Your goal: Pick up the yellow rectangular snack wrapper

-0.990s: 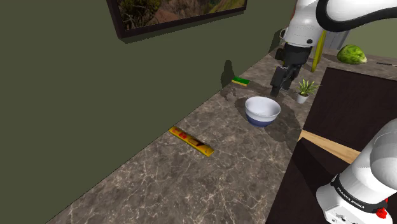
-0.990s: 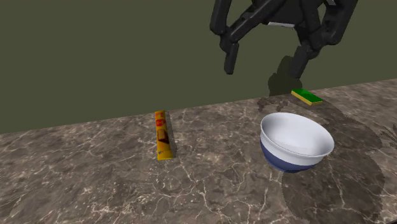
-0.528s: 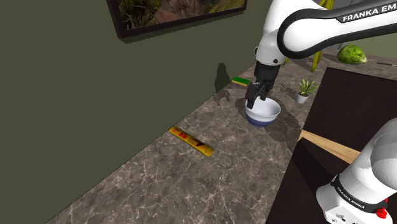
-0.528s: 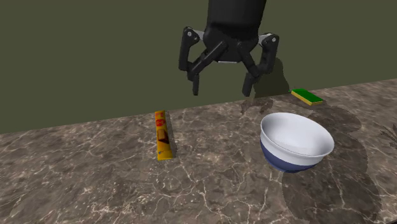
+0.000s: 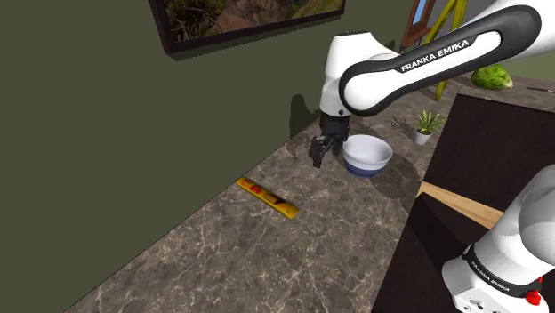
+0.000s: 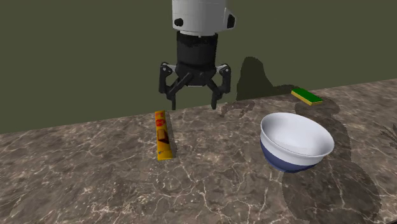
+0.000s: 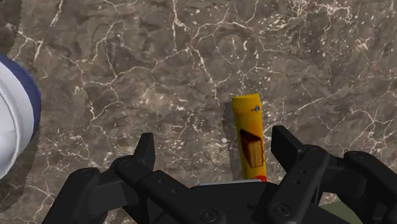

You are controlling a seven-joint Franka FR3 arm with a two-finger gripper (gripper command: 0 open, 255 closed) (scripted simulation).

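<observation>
**Shoulder view.** My tool (image 5: 317, 153) hangs above the tabletop (image 5: 267, 258), just beside the white bowl with a blue base (image 5: 367, 155), on that bowl's left in this view. The yellow wrapper (image 5: 267, 197) lies flat on the tabletop close to the green wall (image 5: 89, 133), further left of the tool and apart from it. A small potted plant (image 5: 427, 124) stands beyond the bowl.

**Second exterior view.** The tool (image 6: 193, 104) points straight down with its fingers spread wide and nothing between them. The wrapper (image 6: 163, 135) lies lengthwise on the marbled tabletop (image 6: 95, 184), below and slightly left of the tool in this view (no contact). The bowl (image 6: 296, 143) sits on this view's right. A green and yellow sponge (image 6: 306, 96) lies behind the bowl, near the wall.

**Wrist view.** My tool (image 7: 215, 147) is wide open and empty. The wrapper (image 7: 249, 140) lies on the tabletop (image 7: 127, 63) underneath, between the two fingers but closer to the finger farther from the bowl (image 7: 16, 121). Neither finger touches it. A brown bar is printed on its yellow face.
</observation>
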